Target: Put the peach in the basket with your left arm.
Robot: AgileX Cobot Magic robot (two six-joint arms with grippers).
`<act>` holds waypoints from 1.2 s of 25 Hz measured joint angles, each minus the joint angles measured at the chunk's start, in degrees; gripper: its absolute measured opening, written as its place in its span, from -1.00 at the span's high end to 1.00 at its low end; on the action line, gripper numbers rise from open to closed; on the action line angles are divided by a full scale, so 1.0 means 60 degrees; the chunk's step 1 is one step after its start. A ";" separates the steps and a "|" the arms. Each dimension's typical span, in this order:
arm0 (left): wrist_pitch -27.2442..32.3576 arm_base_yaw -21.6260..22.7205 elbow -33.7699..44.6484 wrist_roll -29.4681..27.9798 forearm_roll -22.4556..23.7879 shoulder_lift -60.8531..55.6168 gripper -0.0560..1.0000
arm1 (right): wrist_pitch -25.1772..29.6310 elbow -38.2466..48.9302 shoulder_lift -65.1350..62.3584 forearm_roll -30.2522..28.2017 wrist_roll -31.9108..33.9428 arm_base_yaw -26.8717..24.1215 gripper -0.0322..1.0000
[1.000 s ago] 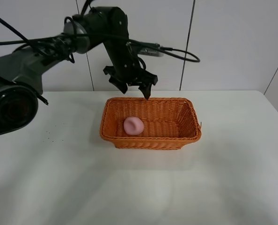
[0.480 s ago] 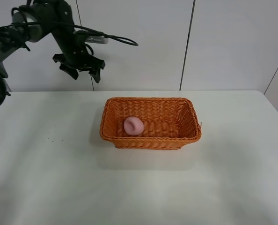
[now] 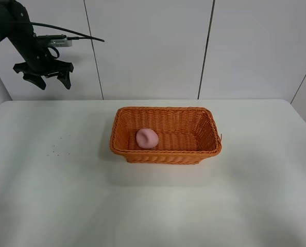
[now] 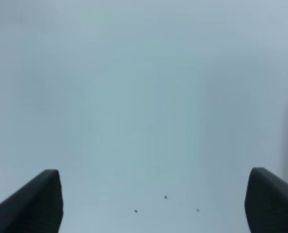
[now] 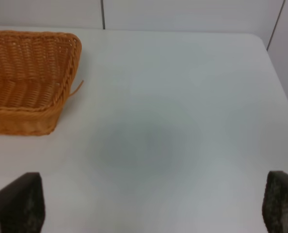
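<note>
Wicker basket (image 3: pixel 168 154) holds the peach (image 3: pixel 147 138); left end effector (image 3: pixel 55 86), spread wide, hangs well apart above the white table (image 3: pixel 65 195).

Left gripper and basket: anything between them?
Nothing. Exterior high view shows only bare white table, with a few tiny dark specks, between the left gripper and the basket.

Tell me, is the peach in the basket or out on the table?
In. The peach lies on the basket floor, wicker walls all around it.
</note>
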 joint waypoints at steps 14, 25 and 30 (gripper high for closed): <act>-0.0007 0.0000 0.5755 -0.0018 -0.0513 -0.4938 -0.59 | 0.0000 0.0000 0.0000 0.0000 0.0000 0.0000 -0.41; -0.0002 0.0000 1.2109 0.0122 0.0367 -1.1980 -0.59 | 0.0000 0.0000 0.0000 0.0000 0.0000 0.0000 -0.41; -0.0044 0.0000 1.4438 0.0132 0.0444 -1.4738 -0.59 | 0.0000 0.0000 0.0000 0.0000 0.0000 0.0000 -0.41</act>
